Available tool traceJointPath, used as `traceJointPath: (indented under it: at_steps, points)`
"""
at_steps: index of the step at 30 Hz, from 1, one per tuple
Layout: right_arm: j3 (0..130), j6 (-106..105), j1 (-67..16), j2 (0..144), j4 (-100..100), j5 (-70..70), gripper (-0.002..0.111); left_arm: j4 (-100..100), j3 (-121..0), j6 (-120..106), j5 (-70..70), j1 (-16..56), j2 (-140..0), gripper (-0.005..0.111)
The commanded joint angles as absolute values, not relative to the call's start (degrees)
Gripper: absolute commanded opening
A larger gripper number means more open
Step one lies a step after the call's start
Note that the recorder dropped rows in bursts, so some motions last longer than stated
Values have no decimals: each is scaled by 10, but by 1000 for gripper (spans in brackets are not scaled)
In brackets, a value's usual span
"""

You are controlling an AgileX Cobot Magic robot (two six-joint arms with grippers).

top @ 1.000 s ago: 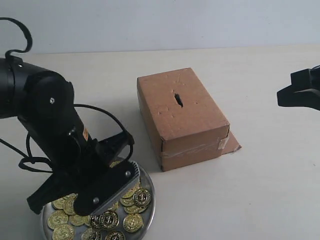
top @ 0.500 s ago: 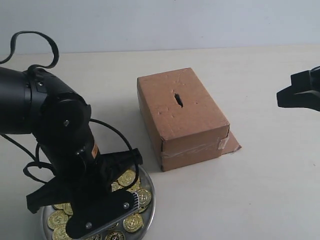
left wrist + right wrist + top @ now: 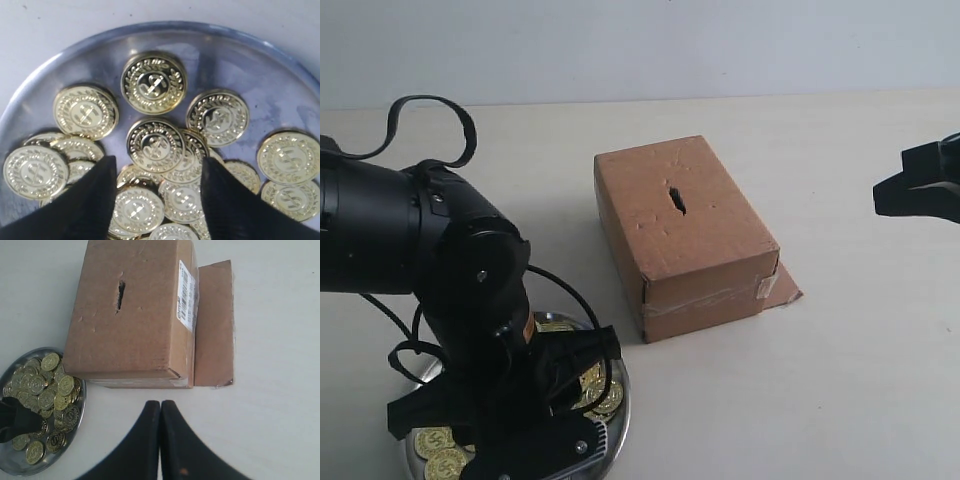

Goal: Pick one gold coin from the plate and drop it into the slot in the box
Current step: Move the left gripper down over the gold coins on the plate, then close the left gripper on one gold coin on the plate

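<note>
A shiny silver plate point(image 3: 619, 405) holds several gold coins point(image 3: 594, 381) at the front left, and my black left arm point(image 3: 470, 300) hides most of it. In the left wrist view my left gripper point(image 3: 157, 161) is open low over the plate point(image 3: 215, 31). Its fingers straddle a heap of coins, with one coin point(image 3: 156, 145) just ahead of the tips. Nothing is gripped. The brown cardboard box point(image 3: 685, 240) stands mid-table with its dark slot point(image 3: 676, 199) on top. My right gripper point(image 3: 160, 405) is shut and empty, hovering off the box's taped end.
A cardboard flap point(image 3: 214, 325) sticks out at the box's base, and a white label point(image 3: 186, 295) sits on the box's end. The right arm point(image 3: 920, 188) hangs at the far right edge. The left arm's black cable point(image 3: 420, 110) loops above it.
The left arm has dropped lower over the plate and tipped steeper, covering more of the coins. The right arm and the box have not moved.
</note>
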State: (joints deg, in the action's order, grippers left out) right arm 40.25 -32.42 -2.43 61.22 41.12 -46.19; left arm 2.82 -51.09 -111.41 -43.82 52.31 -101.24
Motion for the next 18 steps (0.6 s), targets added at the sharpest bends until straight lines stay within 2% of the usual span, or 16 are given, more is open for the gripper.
traceJointPath:
  at_steps: [1, 18]
  points:
    - [404, -330, -20, 613, 417, -462, 0, 31, -513, -1124, -438, 527, -1024, 51]
    - [404, -331, -20, 613, 417, -462, 0, 31, -522, -1129, -430, 527, -1042, 51]
